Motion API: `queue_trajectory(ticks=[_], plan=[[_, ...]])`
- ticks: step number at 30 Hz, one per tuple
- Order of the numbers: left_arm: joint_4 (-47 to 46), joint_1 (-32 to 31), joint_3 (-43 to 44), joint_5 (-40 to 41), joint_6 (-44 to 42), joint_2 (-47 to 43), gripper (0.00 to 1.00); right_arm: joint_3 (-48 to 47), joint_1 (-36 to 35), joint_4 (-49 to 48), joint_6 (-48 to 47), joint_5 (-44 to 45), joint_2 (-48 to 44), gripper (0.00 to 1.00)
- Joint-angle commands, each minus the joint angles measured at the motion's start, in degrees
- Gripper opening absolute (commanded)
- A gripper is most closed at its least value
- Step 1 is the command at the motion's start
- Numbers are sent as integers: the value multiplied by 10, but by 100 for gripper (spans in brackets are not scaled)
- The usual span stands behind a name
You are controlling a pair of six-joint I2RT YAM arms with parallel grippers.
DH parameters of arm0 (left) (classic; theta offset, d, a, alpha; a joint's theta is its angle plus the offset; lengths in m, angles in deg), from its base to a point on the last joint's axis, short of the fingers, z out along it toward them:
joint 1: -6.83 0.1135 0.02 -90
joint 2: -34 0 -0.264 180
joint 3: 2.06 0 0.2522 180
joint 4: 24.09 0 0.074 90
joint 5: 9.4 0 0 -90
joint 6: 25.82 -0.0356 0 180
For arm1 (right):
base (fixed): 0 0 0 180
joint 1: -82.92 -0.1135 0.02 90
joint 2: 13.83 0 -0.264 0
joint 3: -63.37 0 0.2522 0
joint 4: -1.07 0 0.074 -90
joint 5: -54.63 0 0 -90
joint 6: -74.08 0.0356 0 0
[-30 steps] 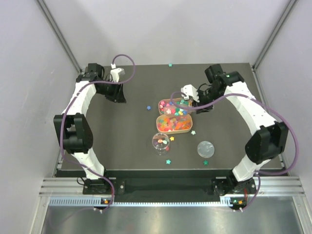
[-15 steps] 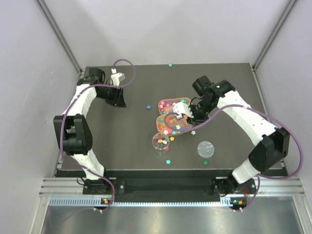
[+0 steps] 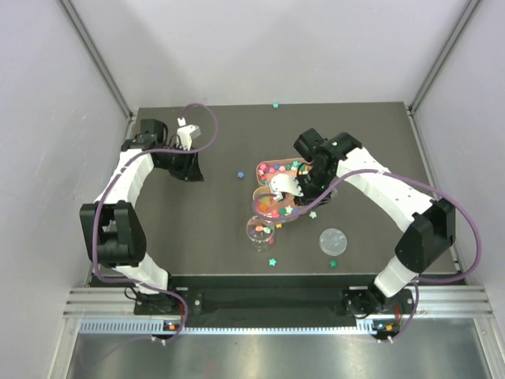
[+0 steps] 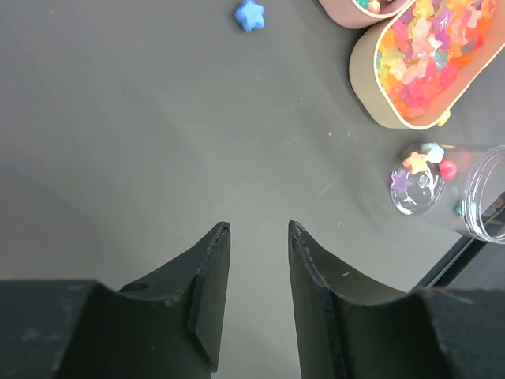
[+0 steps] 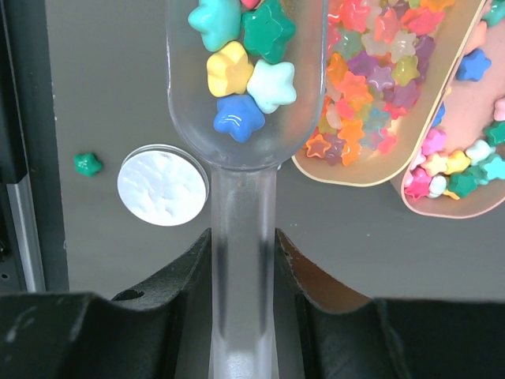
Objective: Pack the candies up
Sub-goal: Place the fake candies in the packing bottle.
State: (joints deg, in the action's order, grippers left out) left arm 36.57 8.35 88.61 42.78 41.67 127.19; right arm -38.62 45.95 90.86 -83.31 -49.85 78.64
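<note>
My right gripper [image 3: 297, 188] [image 5: 243, 241] is shut on the handle of a clear scoop [image 5: 245, 95]. The scoop holds several star candies [image 5: 246, 59], green, blue, yellow and pale blue, above the table over the near tray [image 3: 272, 205]. That oval tray [image 5: 377, 95] is full of orange, red and yellow candies. A pink tray [image 3: 278, 169] behind it holds multicoloured stars. The clear round jar [image 3: 260, 232] [image 4: 467, 196] stands just in front of the trays with a few candies inside. My left gripper [image 3: 187, 164] [image 4: 258, 227] is open and empty over bare table at the far left.
The jar's round lid [image 3: 333, 240] [image 5: 162, 184] lies flat right of the jar. Loose stars lie on the dark table: a blue one [image 3: 240, 174] [image 4: 250, 14], green ones [image 3: 332, 263] [image 5: 87, 163] [image 3: 272, 261] and one at the far edge [image 3: 276, 104].
My right arm has swung left and nearer with the scoop, from beside the pink tray to over the near tray, close to the jar. The left arm has barely moved.
</note>
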Motion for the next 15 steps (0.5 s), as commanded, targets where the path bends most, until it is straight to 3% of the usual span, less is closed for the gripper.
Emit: queue_trajectory(ticks=[1, 15], plan=[[-36, 1, -25, -11, 6, -42, 40, -27, -20, 5, 14, 37, 1, 0], [-87, 1, -80, -28, 19, -68, 40, -56, -63, 28, 38, 101, 0, 0]])
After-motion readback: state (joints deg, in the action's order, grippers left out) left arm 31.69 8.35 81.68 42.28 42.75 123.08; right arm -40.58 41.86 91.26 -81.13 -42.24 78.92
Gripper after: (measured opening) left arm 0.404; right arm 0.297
